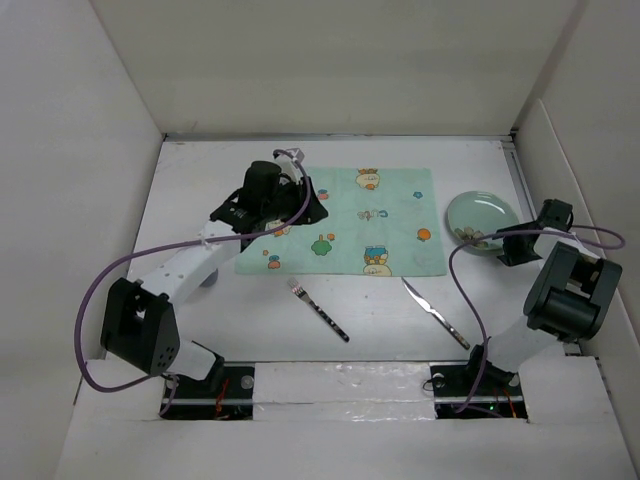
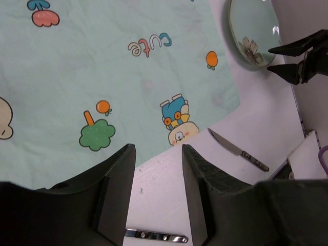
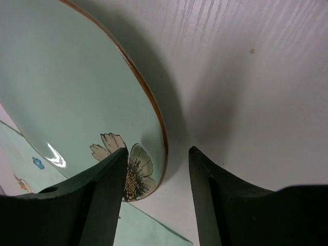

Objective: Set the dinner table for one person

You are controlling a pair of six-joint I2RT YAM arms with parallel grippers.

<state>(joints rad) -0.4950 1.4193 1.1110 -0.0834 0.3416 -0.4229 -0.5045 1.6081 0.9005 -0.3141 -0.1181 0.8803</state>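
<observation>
A mint-green cartoon-print cloth placemat (image 1: 345, 215) lies mid-way on the large matte white tabletop (image 1: 250, 320). A round pale-green ceramic plate (image 1: 480, 210) sits at its 3 o'clock, and a steel fork (image 1: 318, 308) and steel knife (image 1: 435, 312) at 6. The right end effector (image 3: 158, 151) is spread astride the plate's rim. The left end effector (image 2: 157, 151) hovers spread and empty at the mat's 9 o'clock edge. This looks like the plate step: pinch the rim, then carry the plate onto the mat.
</observation>
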